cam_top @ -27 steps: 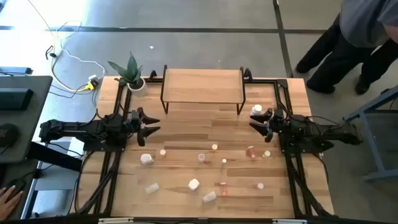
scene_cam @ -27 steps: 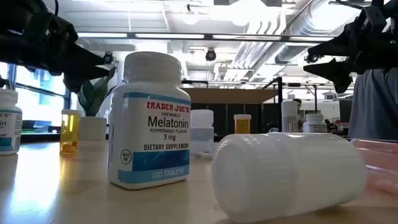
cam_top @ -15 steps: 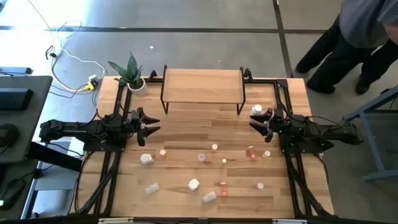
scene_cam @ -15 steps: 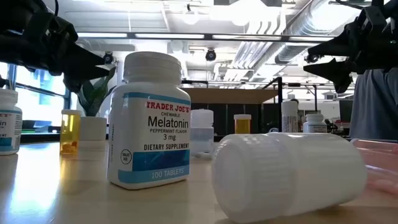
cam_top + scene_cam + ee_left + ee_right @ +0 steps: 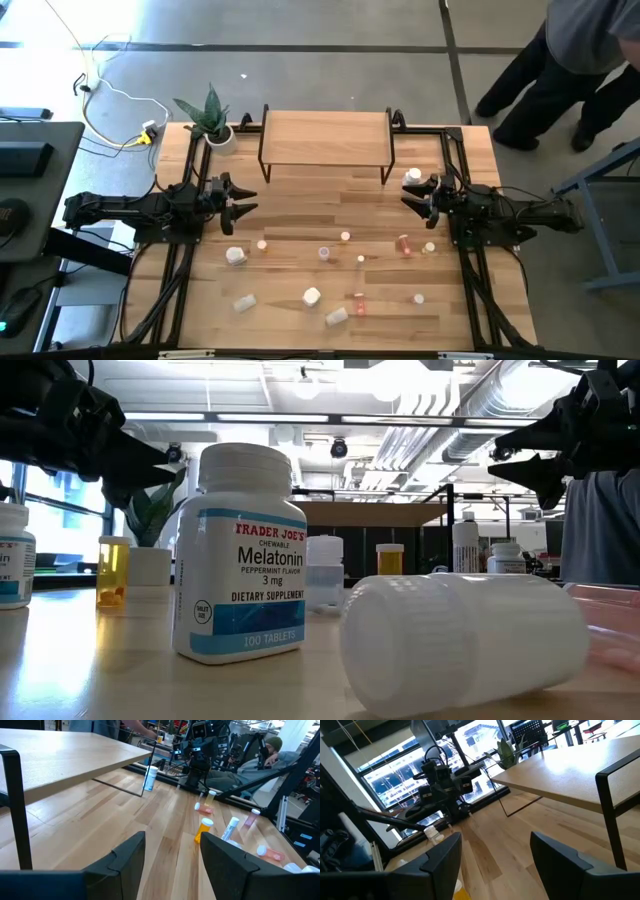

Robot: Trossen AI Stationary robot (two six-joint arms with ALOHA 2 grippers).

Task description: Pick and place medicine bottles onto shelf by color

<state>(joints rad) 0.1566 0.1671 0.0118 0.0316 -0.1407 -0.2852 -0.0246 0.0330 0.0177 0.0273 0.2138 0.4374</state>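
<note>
The table (image 5: 300, 215) carries the shelf (image 5: 325, 137) at its far edge; nothing stands on the shelf. The left pincer (image 5: 246, 199) hangs above the table on the left side, its fingers apart, and it holds nothing. The right pincer (image 5: 408, 196) hangs on the right side, also open and empty, just beside a white bottle (image 5: 412, 177) near the shelf leg. The other medicine bottles (image 5: 323, 254) lie scattered on the near half of the table, some upright, some fallen.

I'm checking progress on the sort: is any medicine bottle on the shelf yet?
No: in the high view the shelf top shows only bare wood, and the medicine bottles all lie on the table in front of it.
</note>
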